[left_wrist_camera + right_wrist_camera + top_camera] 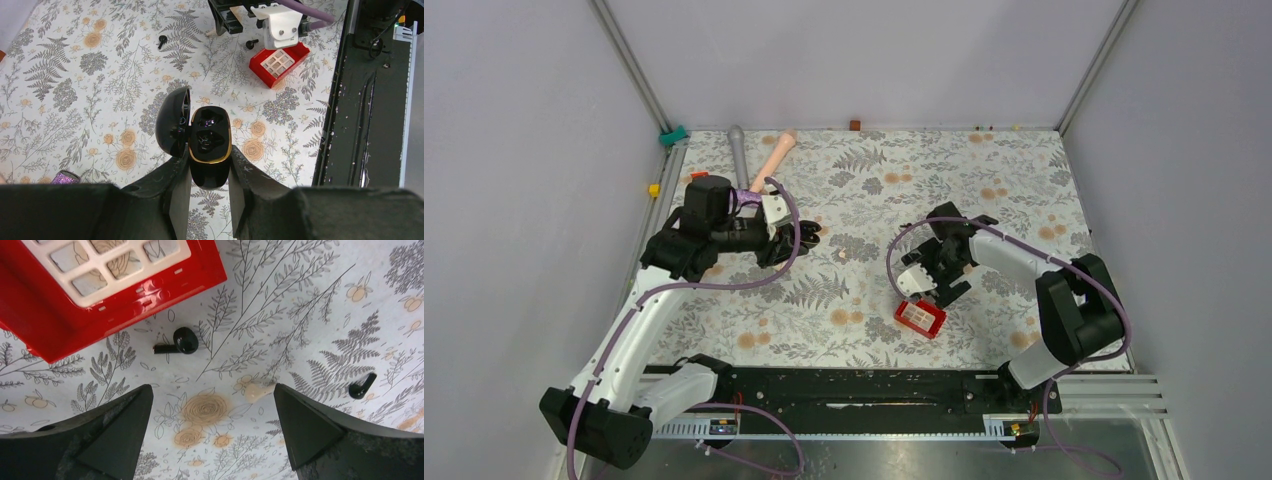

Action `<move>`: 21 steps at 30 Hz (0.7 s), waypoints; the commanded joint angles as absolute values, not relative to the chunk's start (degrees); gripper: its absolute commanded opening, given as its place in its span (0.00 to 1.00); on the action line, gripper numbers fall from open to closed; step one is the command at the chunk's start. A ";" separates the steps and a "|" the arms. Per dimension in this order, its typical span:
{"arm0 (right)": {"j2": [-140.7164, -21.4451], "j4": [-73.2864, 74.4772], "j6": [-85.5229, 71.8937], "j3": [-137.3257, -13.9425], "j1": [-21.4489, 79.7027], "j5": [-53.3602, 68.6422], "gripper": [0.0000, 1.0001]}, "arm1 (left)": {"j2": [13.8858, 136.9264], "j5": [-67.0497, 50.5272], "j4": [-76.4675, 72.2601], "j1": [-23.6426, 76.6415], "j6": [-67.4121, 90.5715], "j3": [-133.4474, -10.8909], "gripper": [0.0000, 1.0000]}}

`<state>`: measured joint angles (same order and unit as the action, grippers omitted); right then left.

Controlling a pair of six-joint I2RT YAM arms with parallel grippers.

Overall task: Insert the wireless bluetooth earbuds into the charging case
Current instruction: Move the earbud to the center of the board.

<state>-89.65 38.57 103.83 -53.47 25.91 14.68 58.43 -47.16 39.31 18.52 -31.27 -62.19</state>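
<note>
Three earbuds can be counted in the right wrist view, all lying on the floral cloth (310, 305). Two are black and one is cream. The first black earbud (177, 342) has a round glossy head and a short stem, and it lies just beside the edge of the red box (100, 295). The cream earbud (257, 390) is pale and a little blurred, and it lies close to one finger of the right gripper (212, 405). The second black earbud (362, 386) lies further out, beyond that finger.

There is one charging case (210, 140). It is glossy black and oval with a thin gold rim, and its lid (172, 122) stands open to one side. Two dark hollows show inside it, but I cannot tell whether anything sits in them. The left gripper (210, 170) holds the case firmly between its two fingers, above the cloth, in the left middle part of the table.

The right gripper hangs over the earbuds with its fingers spread wide and holds nothing. The one red box carries a white grid insert.

At the far left corner of the cloth lie one grey tube (738, 150) and one pinkish cylinder (774, 155).
</note>
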 commanded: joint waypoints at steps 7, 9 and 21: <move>-91.96 39.88 105.85 -53.70 27.88 21.81 0.99 | 56.95 -47.26 36.96 18.54 -32.08 -61.92 0.00; -92.52 39.87 105.42 -53.98 28.26 22.26 1.00 | 57.01 -47.28 37.00 18.46 -32.12 -61.91 0.00; -96.60 29.46 99.29 -55.19 29.75 20.27 0.98 | 56.78 -47.11 37.00 18.54 -32.22 -61.85 0.00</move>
<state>-94.83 36.95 101.84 -54.72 29.02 20.67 58.17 -47.16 39.31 18.52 -31.31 -62.19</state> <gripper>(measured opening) 0.990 0.290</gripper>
